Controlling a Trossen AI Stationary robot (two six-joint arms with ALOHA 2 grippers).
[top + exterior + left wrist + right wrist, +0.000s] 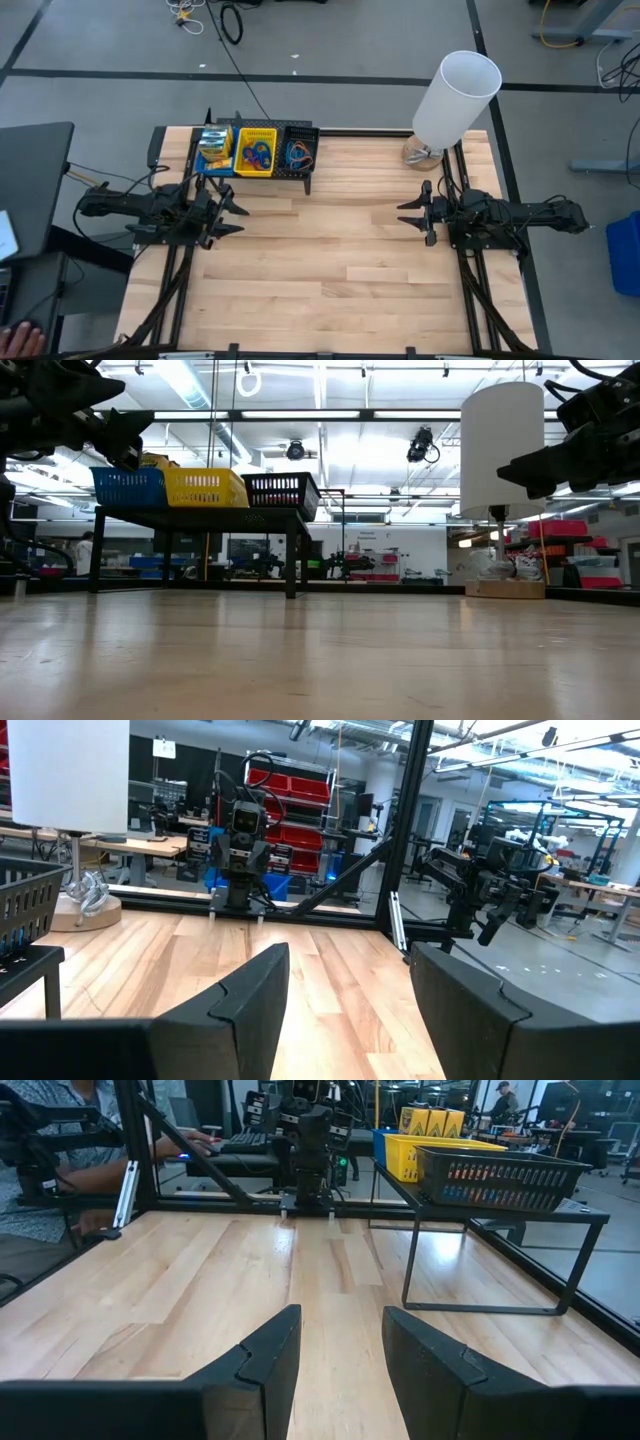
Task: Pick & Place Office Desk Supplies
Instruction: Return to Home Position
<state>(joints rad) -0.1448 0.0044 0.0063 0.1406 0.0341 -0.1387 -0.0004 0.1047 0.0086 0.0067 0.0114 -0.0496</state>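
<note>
Three small bins stand side by side on a black rack [306,178] at the table's far edge. The blue bin [213,150] holds yellow-and-green crayon boxes [430,1120]. The yellow bin [255,152] and the black bin [298,152] hold coloured loops. My left gripper [236,218] hovers at the table's left side, near the rack's front, open with nothing between its fingers [250,1010]. My right gripper [412,214] hovers at the right side, pointing toward the left arm, open as well, with bare table between its fingers [270,1360].
A tall white cylinder on a stand [455,95] rises at the table's far right corner. The wooden tabletop [330,260] stretches between the arms. A person sits beyond the table's left edge [60,1120], one hand [20,338] at the near left.
</note>
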